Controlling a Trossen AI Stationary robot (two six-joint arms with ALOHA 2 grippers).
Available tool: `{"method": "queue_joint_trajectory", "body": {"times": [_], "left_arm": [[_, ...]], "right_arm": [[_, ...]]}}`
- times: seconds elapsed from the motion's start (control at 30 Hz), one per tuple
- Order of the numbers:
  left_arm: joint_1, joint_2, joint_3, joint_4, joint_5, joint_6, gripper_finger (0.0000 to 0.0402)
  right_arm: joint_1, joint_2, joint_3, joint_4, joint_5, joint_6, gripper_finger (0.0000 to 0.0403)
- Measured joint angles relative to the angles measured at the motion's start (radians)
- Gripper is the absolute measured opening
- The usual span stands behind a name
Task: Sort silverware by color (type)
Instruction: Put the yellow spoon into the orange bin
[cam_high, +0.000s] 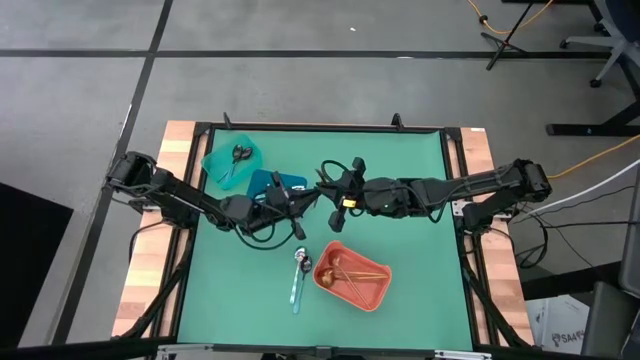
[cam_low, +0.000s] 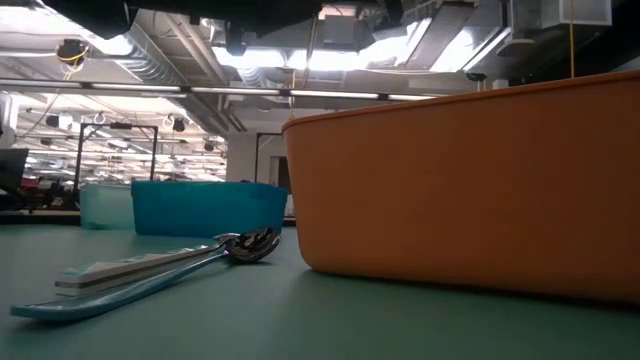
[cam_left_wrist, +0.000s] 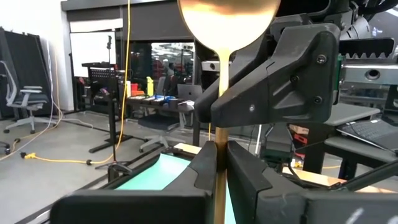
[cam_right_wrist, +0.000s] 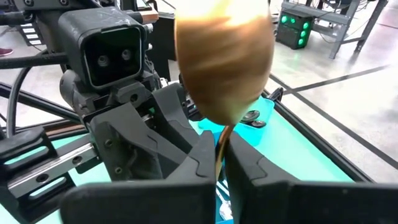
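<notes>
Above the worktop beside the blue bin (cam_high: 275, 184), a gold spoon (cam_left_wrist: 227, 25) stands upright, its handle clamped in both the left end effector (cam_left_wrist: 219, 163) and the right end effector (cam_right_wrist: 221, 163), which meet mid-handover, equally near.

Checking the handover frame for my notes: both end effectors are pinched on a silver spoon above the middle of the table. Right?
Not quite: the spoon is copper-gold, not silver, as both wrist views show. The rest stands: the left end effector and the right end effector are both pinched on its handle, above mid-table.
</notes>
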Motion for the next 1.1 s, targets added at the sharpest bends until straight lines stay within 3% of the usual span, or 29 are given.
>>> {"method": "queue_joint_trajectory", "body": {"times": [0.37,0.53,0.83,1.1], "left_arm": [[-0.001,0.000,0.000,-0.022,-0.022,-0.003,0.0070],[-0.001,0.000,0.000,-0.056,-0.029,-0.003,0.0091],[-0.001,0.000,0.000,-0.194,-0.030,-0.003,0.0100],[0.000,0.000,0.000,-0.210,-0.030,-0.003,0.0101]], "right_arm": [[-0.001,0.000,0.000,-0.034,-0.051,-0.003,0.0001],[-0.001,0.000,0.039,-0.167,-0.088,0.038,0.0001],[0.000,0.000,0.158,-0.567,-0.338,0.218,0.0000],[0.000,0.000,0.152,-0.766,-0.588,0.480,0.0000]]}}
